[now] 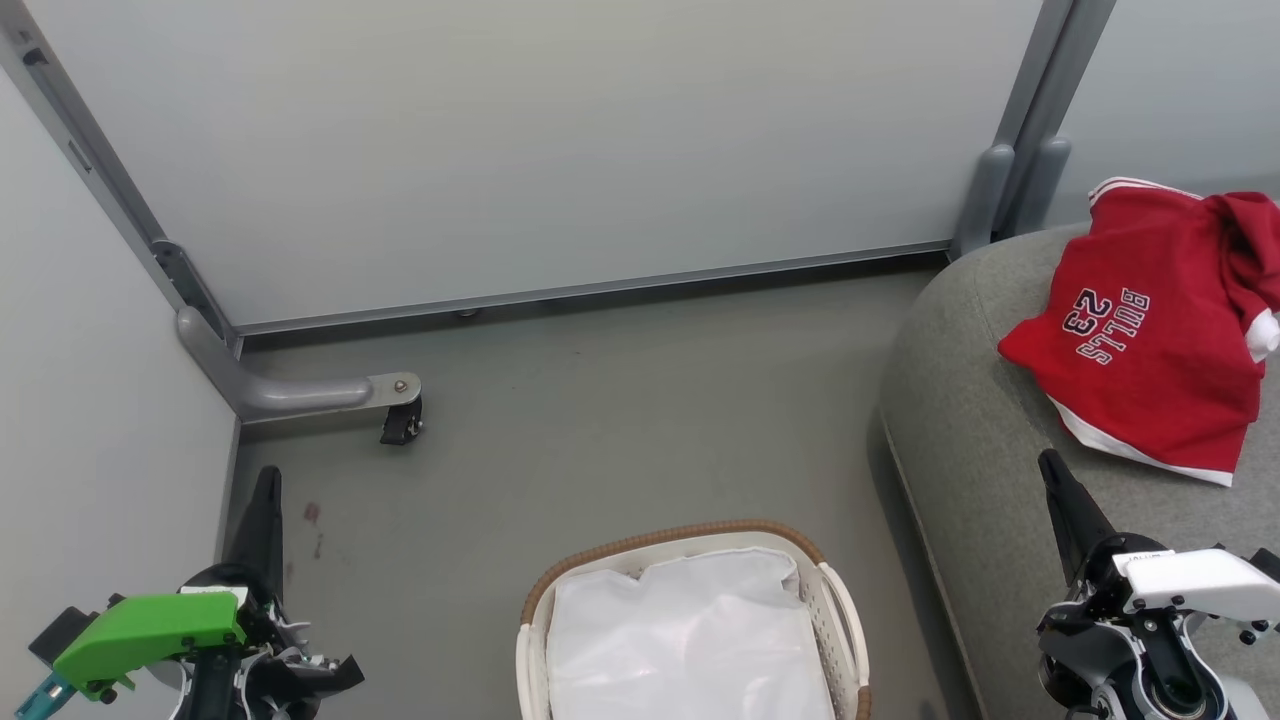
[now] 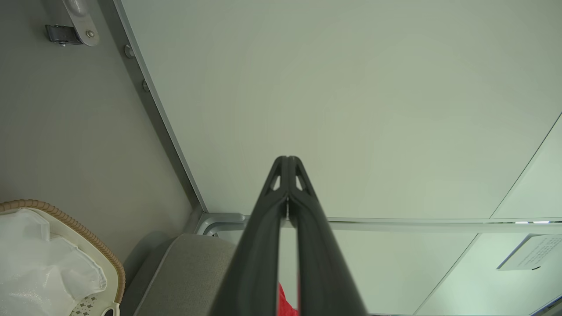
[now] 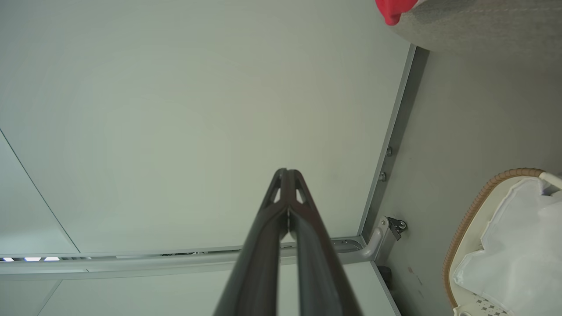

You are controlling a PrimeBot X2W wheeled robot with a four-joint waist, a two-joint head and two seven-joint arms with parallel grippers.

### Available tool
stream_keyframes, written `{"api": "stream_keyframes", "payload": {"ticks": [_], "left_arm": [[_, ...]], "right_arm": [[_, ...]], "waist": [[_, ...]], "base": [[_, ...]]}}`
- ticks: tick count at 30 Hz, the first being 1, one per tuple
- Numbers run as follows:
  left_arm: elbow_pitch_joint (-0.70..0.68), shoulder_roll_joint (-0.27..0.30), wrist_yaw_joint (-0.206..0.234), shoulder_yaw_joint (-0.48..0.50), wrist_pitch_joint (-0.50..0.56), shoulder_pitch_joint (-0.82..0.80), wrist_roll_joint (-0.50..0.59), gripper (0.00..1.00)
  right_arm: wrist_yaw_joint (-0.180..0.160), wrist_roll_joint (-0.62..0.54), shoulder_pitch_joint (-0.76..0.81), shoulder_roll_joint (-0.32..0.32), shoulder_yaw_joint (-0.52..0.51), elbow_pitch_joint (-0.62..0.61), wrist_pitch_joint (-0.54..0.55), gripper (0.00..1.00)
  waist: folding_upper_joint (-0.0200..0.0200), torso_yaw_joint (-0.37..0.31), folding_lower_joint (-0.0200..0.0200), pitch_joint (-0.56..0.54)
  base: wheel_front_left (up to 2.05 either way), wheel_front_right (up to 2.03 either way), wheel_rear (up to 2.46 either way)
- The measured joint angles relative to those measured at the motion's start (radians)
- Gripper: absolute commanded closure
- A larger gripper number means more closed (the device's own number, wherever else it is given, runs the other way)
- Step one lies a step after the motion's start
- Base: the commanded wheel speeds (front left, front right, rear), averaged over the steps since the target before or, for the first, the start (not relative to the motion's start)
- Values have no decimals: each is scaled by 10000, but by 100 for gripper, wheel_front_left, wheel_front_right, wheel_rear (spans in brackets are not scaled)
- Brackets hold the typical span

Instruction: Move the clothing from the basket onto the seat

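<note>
The red sports clothing (image 1: pixel 1140 330) with white trim and a "BULLS 23" print lies crumpled on the large grey fabric-upholstered seat (image 1: pixel 960 430), near its rounded corner. The small oval white perforated basket (image 1: pixel 640 545) with the brown woven-look rim stands on the smooth grey floor (image 1: pixel 600 420) and shows just a plain white sheet (image 1: pixel 690 640); whether anything lies beneath it cannot be told. Both the left gripper (image 1: pixel 267 485) and the right gripper (image 1: pixel 1055 478) are clenched on nothing. The work looks done, so the risks are small. A careless swing of the right arm, which is close to the garment's white hem, could snag it and drag it to the floor. A further reach into the basket would only lift the liner.
</note>
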Motion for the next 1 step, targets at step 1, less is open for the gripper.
{"api": "stream_keyframes", "payload": {"ticks": [1], "left_arm": [[0, 0, 0, 0, 0, 0, 0, 100]], "right_arm": [[0, 0, 0, 0, 0, 0, 0, 100]], "waist": [[0, 0, 0, 0]], "base": [[0, 0, 0]]}}
